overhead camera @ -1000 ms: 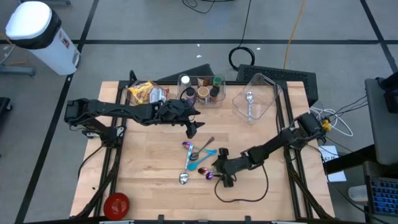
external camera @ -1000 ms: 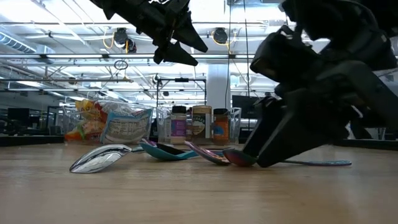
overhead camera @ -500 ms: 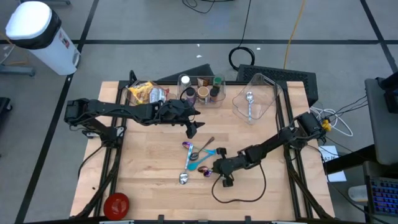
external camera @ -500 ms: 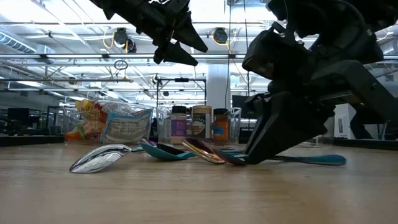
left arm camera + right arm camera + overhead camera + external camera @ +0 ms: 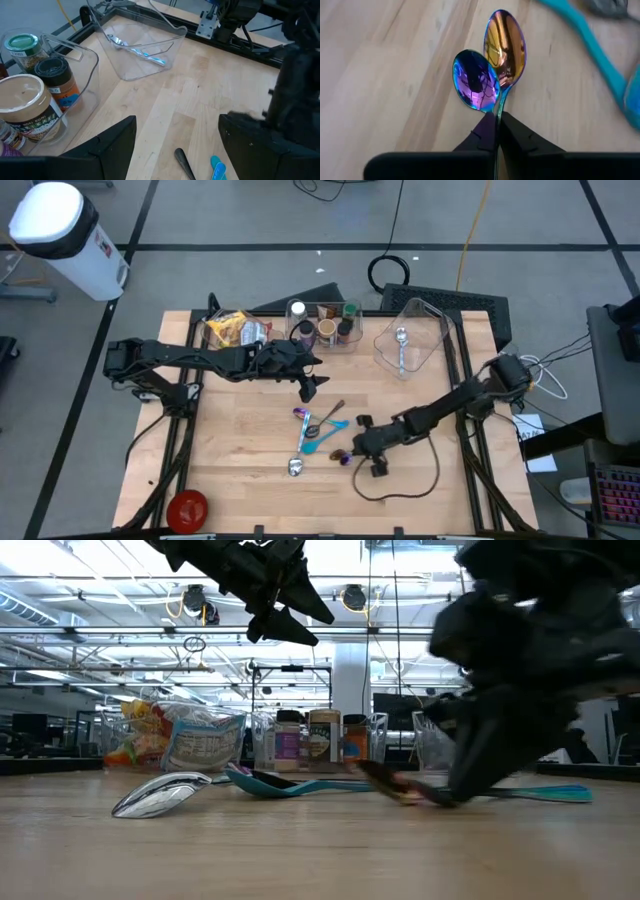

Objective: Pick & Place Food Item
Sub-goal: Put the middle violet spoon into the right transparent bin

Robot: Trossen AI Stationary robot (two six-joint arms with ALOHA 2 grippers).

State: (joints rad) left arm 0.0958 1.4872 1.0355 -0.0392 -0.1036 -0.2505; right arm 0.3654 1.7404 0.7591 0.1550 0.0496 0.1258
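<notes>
The right claw (image 5: 496,125) is pinched tight on the handles of two iridescent spoons (image 5: 490,65), whose bowls lie on the desk (image 5: 240,440) at its 9 o'clock. The left claw (image 5: 309,387) hangs wide above, at the spoons' 11 o'clock

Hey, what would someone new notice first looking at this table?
Probably the right gripper near the table's front middle, shut on two iridescent spoons that overlap. Next, the left gripper hanging open above the table, near the spice jars at the back edge.
</notes>
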